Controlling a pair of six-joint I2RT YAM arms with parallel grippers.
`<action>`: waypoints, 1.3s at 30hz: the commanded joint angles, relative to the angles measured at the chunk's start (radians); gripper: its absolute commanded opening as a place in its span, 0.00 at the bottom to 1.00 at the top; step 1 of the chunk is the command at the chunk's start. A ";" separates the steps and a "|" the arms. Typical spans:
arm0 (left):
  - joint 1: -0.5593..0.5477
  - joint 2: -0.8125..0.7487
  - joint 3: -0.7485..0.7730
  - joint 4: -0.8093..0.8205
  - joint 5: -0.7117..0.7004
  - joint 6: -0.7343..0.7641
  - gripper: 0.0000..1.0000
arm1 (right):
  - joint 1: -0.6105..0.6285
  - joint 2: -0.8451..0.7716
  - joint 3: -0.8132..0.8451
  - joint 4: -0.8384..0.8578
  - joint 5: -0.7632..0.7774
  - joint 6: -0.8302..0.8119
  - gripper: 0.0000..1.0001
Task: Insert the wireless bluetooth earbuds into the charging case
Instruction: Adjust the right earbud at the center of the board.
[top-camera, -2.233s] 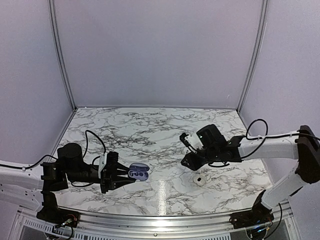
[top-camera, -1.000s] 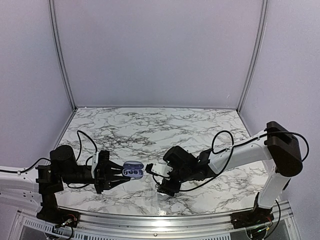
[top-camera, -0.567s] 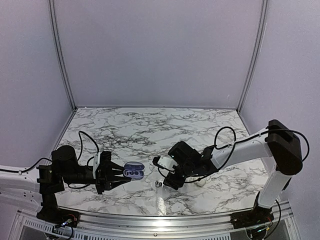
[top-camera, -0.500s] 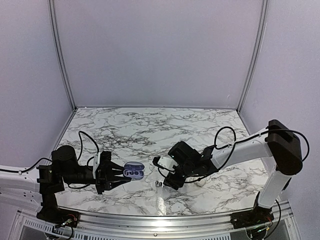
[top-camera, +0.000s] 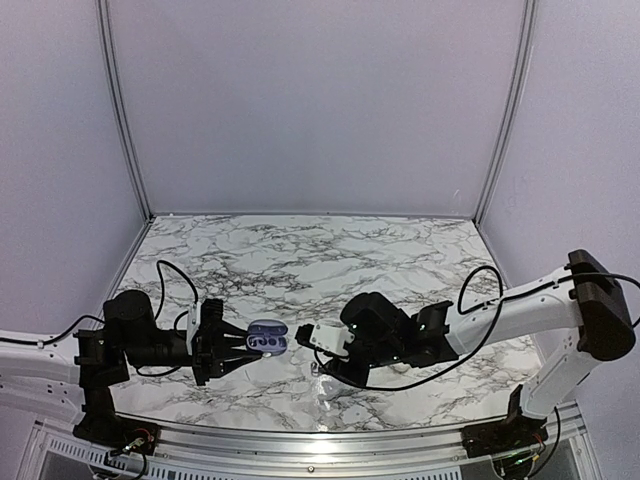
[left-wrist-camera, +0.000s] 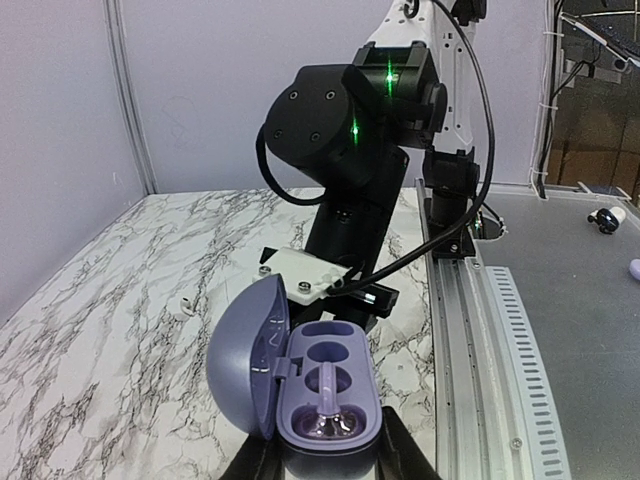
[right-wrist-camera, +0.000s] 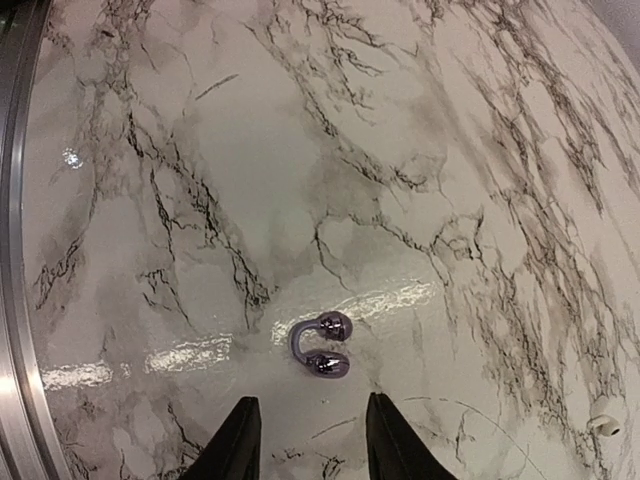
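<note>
— Any writing to read on the charging case (left-wrist-camera: 330, 392)?

— None large enough to make out. It is smooth lavender, lid (left-wrist-camera: 245, 350) swung up on its left, several wells facing up. Something glossy sits in the nearest well; I cannot tell what.

— Who has it?

— The left end effector (top-camera: 235, 344) is pinching its base from both sides and holds it above the table (right-wrist-camera: 150, 150), near the front edge.

— And the earbud (right-wrist-camera: 320, 348)?

— Lying on the marble, a small curved purplish piece with two rounded ends, just ahead of the right end effector (right-wrist-camera: 310, 445). Its fingers (right-wrist-camera: 235, 445) stand spread, one to each side, with nothing between them and not touching the bud.

— Anything in the way?

— From the left wrist, the right arm's black housing (left-wrist-camera: 350, 130) with its green lights fills the space directly behind the case, a cable (left-wrist-camera: 470, 150) looping off it. A tiny white piece (right-wrist-camera: 600, 424) lies on the table well off to the side. The metal rail (right-wrist-camera: 15, 250) runs along the table's edge.
</note>
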 joint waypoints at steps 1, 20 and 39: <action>0.014 0.000 0.034 0.026 -0.008 -0.013 0.01 | 0.017 0.023 0.048 -0.006 0.030 -0.053 0.34; 0.020 -0.055 -0.001 0.027 -0.011 -0.037 0.00 | 0.100 0.205 0.129 -0.022 0.197 -0.131 0.31; 0.023 -0.054 0.004 0.029 -0.008 -0.037 0.00 | 0.052 0.229 0.144 -0.034 0.253 -0.136 0.21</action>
